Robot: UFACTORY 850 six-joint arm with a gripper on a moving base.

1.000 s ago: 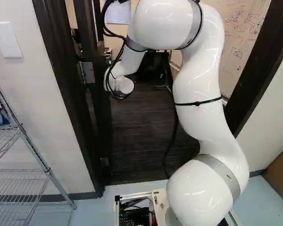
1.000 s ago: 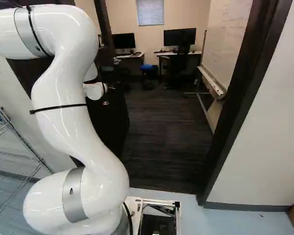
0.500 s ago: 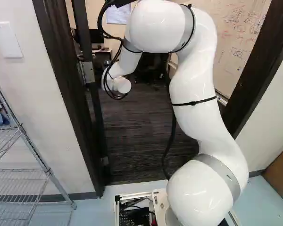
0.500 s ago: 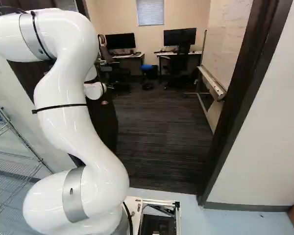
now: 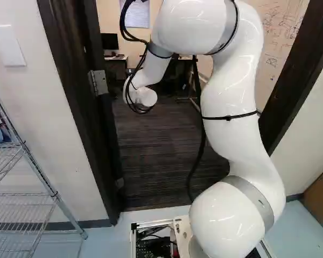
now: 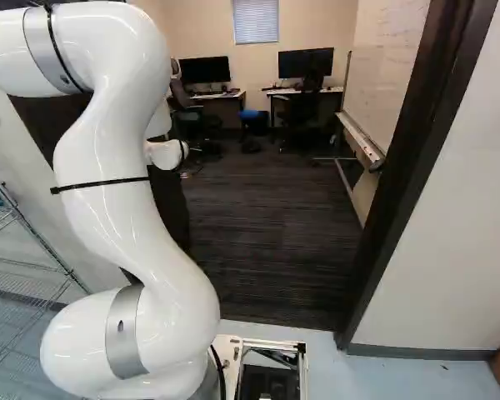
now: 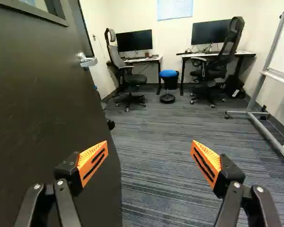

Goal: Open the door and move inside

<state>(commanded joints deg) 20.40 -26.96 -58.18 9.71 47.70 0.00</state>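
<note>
While the base [image 5: 183, 236] waits on the pale blue floor [image 5: 110, 236], the white arm [image 5: 229, 129] reaches past the dark door frame [image 6: 410, 158] into the room. The hand [image 7: 149, 144] has its two fingers wide apart, with nothing between them. On the left, the dark door [image 7: 47, 118] is swung open into the room, right by one finger; I cannot tell if they touch. It looks flat, stiff and maybe heavy, but it should turn easily on its hinge [image 5: 100, 82]. A push near its free edge seems best, since the smooth face has no good grip. For a pull, the shiny handle [image 7: 87, 61], farther in, is the part to hold, though it may be slippery. Opening looks mostly done, so rolling in seems next, without bumping the frame. Past that lie striped carpet [image 7: 156, 189] and, on the right, a whiteboard [image 5: 277, 45] with red scribbles I cannot read. At the far end are a worktop [image 7: 146, 59], a black chair [image 7: 135, 79] and a blue stool [image 7: 169, 74]. No brand or label can be read.
</note>
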